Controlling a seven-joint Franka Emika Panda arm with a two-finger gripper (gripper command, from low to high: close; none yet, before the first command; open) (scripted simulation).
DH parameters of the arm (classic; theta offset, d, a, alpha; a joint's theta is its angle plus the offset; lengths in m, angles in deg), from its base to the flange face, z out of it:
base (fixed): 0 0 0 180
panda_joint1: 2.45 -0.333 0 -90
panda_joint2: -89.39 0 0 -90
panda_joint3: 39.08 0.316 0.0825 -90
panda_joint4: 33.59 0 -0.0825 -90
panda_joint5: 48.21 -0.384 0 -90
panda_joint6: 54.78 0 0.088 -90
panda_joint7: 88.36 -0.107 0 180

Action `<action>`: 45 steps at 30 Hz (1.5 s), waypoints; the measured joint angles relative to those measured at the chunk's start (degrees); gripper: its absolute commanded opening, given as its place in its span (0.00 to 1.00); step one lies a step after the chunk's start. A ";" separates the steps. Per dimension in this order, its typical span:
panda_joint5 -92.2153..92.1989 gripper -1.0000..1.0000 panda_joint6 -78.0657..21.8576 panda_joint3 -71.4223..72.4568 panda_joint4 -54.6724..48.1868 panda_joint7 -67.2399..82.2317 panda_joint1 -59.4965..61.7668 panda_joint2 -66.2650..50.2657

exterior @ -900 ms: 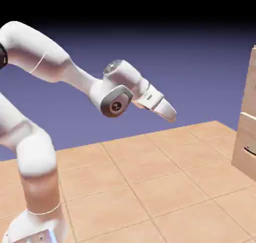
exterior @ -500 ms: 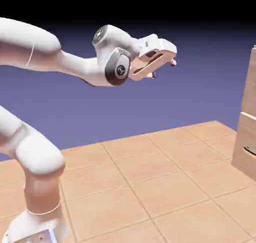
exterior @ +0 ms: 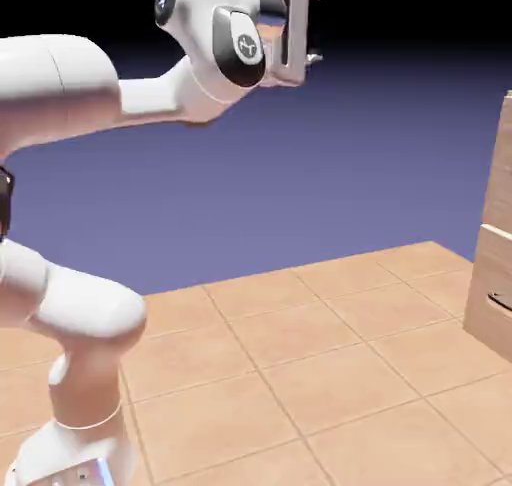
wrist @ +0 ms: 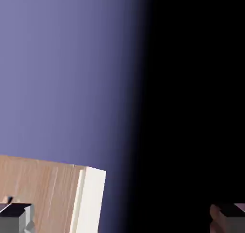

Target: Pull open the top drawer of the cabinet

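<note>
cabinet [exterior: 497, 244] cut by right edge, top drawer partly seen, pincer [exterior: 313, 22] partly cropped

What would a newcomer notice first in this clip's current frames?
The white arm dominates the exterior view, sweeping up from the lower left, with its gripper raised at the top edge, fingers apart and holding nothing. The tan cabinet is only a sliver at the right edge, well apart from the gripper. In the hand view, a cabinet corner shows at lower left against the backdrop.

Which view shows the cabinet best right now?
Neither shows it well. The exterior view catches the cabinet as a strip at its right edge, upright. The hand view shows only one rolled wooden corner between the gripper's fingertips.
</note>
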 measured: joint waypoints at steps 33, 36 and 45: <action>66.80 0.50 -5.99 -36.28 -36.81 82.23 -52.50 21.26; 72.88 0.50 -6.53 -39.58 -40.16 89.70 -57.27 23.19; 91.09 0.50 -8.16 -49.48 -50.19 112.13 -71.59 28.99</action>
